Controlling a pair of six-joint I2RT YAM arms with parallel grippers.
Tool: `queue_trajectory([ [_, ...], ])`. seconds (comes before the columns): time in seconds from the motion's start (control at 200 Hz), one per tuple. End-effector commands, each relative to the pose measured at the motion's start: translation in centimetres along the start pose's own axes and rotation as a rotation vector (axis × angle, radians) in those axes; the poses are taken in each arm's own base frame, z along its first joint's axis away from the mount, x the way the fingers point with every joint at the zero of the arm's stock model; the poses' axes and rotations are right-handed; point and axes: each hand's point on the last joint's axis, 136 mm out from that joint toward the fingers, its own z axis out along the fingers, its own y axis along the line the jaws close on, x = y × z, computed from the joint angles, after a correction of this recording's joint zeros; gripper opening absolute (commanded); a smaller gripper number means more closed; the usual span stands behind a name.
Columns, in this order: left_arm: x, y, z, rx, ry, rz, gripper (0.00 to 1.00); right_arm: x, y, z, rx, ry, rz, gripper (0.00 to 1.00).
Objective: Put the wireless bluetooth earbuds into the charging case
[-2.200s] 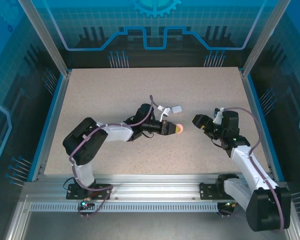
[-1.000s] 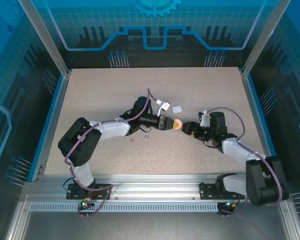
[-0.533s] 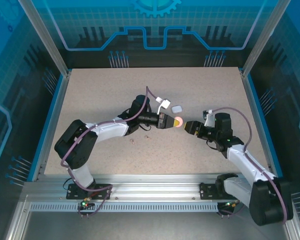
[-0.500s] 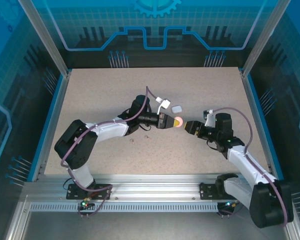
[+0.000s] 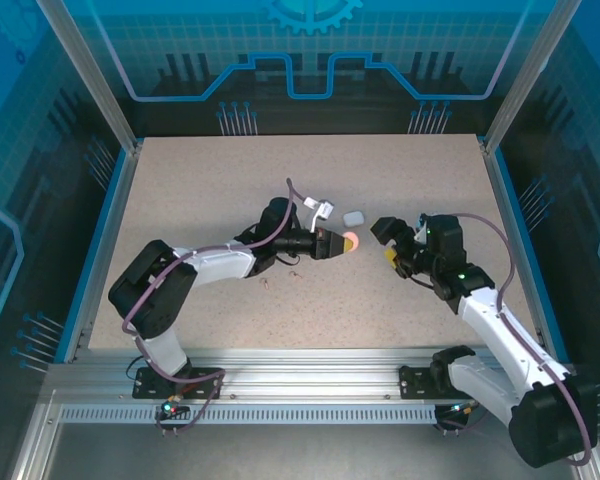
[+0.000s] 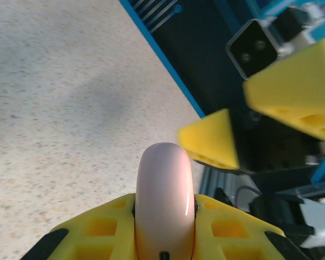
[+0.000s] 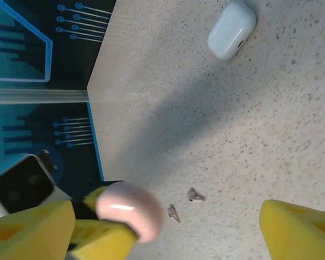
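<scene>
Earbuds (image 7: 194, 195), two tiny ones anyway, are lying loose on the table (image 5: 200, 190) near the left arm. That arm reaches to the right, well above the table, left gripper (image 5: 337, 242) clamped on the pink round case (image 5: 351, 241). White case (image 5: 354, 217) sits just behind. Right gripper (image 5: 388, 243) faces the pink one, jaws wide, holding nothing.
</scene>
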Motion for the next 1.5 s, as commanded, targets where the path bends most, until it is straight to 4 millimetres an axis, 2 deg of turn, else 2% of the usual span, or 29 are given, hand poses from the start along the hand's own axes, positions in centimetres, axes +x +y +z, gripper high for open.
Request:
queue_trajectory([
  [0.0, -3.0, -0.5, -1.6, -0.05, -0.175, 0.136, 0.0, -0.2, 0.2, 0.2, 0.062, -0.052, 0.197, 0.91],
  [0.2, -4.2, -1.6, -2.6, -0.068, -0.244, 0.235, 0.0, 0.7, 2.0, 2.7, 0.064, -0.029, 0.233, 0.91],
  [0.48, -3.9, -2.7, -2.7, -0.06, -0.226, 0.268, 0.0, 1.5, 5.7, 5.2, 0.006, -0.006, 0.194, 0.9],
  [0.58, -3.6, -2.8, -2.6, -0.056, -0.221, 0.269, 0.0, 1.8, 6.4, 5.6, -0.003, -0.001, 0.185, 0.88],
  [0.845, -3.5, -3.3, -2.2, -0.051, -0.217, 0.286, 0.0, 2.4, 6.9, 6.5, -0.02, 0.015, 0.183, 0.8],
  [1.136, -3.6, -3.0, -2.0, -0.062, -0.216, 0.288, 0.0, 2.5, 7.1, 6.4, -0.036, 0.02, 0.18, 0.59],
  [1.361, -3.7, -2.8, -1.9, -0.072, -0.217, 0.286, 0.0, 2.6, 7.0, 6.6, -0.04, 0.026, 0.189, 0.49],
  [1.446, -3.7, -2.8, -1.8, -0.072, -0.219, 0.287, 0.0, 2.7, 7.2, 6.7, -0.046, 0.031, 0.189, 0.49],
  [1.496, -3.7, -2.7, -1.8, -0.075, -0.22, 0.286, 0.0, 2.7, 7.5, 6.8, -0.052, 0.037, 0.185, 0.55],
])
